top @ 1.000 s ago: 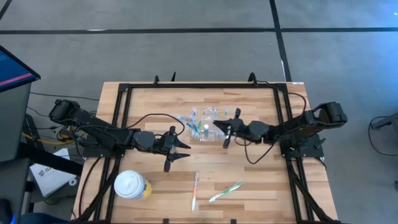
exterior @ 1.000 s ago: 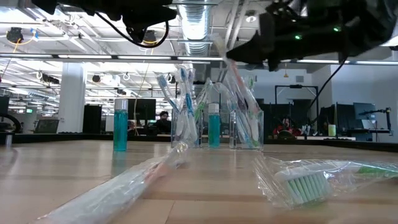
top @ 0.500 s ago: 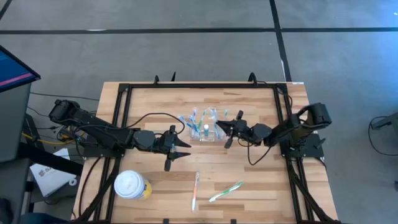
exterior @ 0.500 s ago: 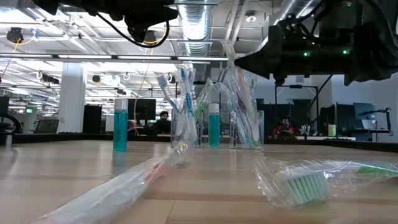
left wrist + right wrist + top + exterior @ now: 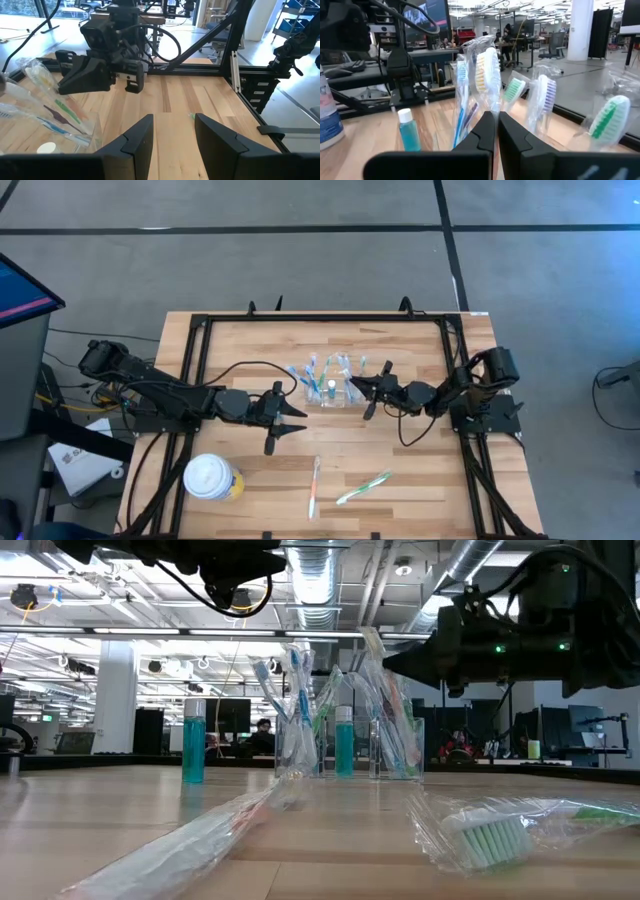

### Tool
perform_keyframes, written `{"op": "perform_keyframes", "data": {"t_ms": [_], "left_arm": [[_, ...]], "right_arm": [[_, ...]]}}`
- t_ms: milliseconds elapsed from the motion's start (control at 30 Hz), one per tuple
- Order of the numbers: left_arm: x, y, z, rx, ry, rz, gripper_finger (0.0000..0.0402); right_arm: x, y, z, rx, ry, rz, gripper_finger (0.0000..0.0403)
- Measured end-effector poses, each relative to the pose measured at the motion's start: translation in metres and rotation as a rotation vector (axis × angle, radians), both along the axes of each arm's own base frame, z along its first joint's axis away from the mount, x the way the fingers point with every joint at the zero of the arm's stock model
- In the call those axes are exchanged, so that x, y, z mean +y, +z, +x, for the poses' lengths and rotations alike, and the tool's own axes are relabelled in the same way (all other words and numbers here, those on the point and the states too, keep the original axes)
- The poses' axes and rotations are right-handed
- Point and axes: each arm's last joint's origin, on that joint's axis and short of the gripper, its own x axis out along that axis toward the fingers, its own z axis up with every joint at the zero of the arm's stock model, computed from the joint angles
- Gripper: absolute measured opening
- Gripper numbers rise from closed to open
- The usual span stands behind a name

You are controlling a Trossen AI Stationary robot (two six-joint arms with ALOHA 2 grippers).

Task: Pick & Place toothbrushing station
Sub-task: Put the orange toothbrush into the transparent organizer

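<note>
Two dark arms flank the toothbrushing station point(image 5: 328, 387), a small clear, nearly colourless plastic holder that stands near the middle of the pale wooden counter point(image 5: 420, 470), toward its far edge. It is packed with toothbrushes in clear wrappers, heads up, with a small teal bottle among them, so the load rides high and would likely tip if the holder were jolted.

The right gripper point(image 5: 364, 394) hangs just beside the station on the right, raised off the counter, its fingers closed on a wrapped toothbrush; in the right wrist view the closed tips point straight at the wrapped brush heads. With the jaws shut it cannot take the holder, so it looks to be setting the held toothbrush into it.

The left gripper point(image 5: 285, 423) waits near the station on its left and a little nearer the front, its fingers spread apart and holding nothing.

Toward the front of the counter from the station lie two loose wrapped toothbrushes, one orange-handled point(image 5: 314, 486) and one green-handled point(image 5: 363, 487), well apart from it. A white cup with a white lid point(image 5: 210, 477) stands at the front left, also well clear.
</note>
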Motion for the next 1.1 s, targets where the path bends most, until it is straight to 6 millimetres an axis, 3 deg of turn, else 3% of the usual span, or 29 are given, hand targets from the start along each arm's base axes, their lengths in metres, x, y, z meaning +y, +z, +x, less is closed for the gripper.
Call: {"op": "perform_keyframes", "data": {"t_ms": [333,700,1100], "left_arm": [[0.0000,0.0003,0.0000,-0.003,0.000,0.000,0.0138],[0.0000,0.0005,0.0001,-0.005,0.000,-0.001,0.0137],[-0.0001,0.0019,0.0003,-0.020,0.000,-0.006,0.0138]], "right_arm": [[-0.0024,-0.0002,-0.0003,0.001,-0.004,0.001,0.0002],[-0.0024,-0.0032,-0.0001,0.036,-0.003,-0.011,0.0053],[-0.0029,-0.0045,-0.0089,0.045,-0.005,-0.033,0.0061]]}}
